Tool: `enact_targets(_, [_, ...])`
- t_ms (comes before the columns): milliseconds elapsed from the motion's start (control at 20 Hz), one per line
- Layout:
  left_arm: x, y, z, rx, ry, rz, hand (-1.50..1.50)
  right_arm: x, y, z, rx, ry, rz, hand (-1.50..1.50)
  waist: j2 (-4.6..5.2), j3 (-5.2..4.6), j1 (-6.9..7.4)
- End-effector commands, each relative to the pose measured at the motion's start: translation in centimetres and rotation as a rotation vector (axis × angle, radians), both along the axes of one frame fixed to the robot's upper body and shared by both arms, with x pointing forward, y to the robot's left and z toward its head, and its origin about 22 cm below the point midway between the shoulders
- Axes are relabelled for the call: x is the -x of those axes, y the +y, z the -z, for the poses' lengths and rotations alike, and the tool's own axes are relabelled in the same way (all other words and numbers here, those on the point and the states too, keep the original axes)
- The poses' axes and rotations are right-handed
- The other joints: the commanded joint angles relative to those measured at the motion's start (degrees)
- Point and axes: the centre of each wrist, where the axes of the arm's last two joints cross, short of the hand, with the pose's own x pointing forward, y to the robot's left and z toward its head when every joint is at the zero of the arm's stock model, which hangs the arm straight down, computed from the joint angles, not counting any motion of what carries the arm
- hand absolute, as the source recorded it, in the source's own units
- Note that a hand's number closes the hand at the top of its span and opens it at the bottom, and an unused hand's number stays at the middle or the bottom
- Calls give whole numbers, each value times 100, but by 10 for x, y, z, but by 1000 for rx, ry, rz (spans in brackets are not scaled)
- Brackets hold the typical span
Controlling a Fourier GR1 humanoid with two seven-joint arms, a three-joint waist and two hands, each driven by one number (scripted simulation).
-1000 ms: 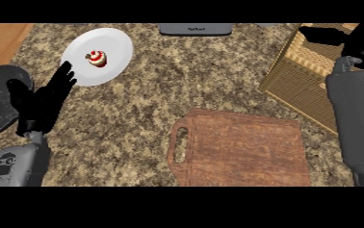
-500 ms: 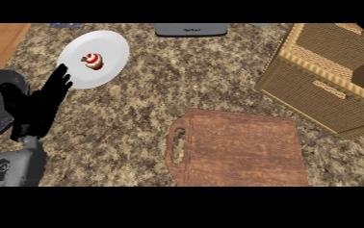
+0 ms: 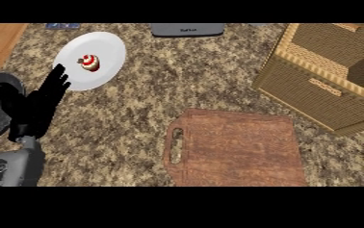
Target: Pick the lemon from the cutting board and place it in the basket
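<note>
The lemon cannot be found in the head view: nothing yellow is seen on the board (image 3: 235, 147), which lies near and right of the middle of the counter (image 3: 177, 82), its handle slot turned to the left. It is also not seen elsewhere on the counter. The basket (image 3: 305, 82) stands at the right, far from the viewer and just beside the far right corner of the board. Most of its inside is cut off by the right edge, so it cannot be told whether the lemon is already lying inside. A dark patch at that edge, over the basket, cannot be identified. The right hand is not shown with certainty, and nothing can be said about its fingers. The left hand (image 3: 41, 104) is seen at the left edge, resting, with fingers straight, close together and pointing far; nothing is held by it. Just beyond its fingertips a plate (image 3: 107, 46) with a small cake (image 3: 89, 63) is placed, and a grey object (image 3: 187, 29) lies at the far edge. As a judgement only, a lemon is expected to be light and stiff, with a slightly waxy skin, so it may be rolled away or slip if touched on one side. It should be taken across its thick middle, the thumb on one side and the fingers on the opposite side, not at its pointed ends. It is not fragile, so it may be released low over the basket.
</note>
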Motion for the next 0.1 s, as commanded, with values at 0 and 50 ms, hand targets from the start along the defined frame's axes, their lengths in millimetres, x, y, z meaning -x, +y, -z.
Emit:
enact_targets(0, [7, -2, -1, 3, 3, 1, 0, 64, -15, -2, 26, 38, -62, -150, -7, 0, 26])
enact_targets(50, [11, -5, 3, 16, 5, 12, 0, 73, -36, 12, 24, 21, -65, -150, 3, 5, 62])
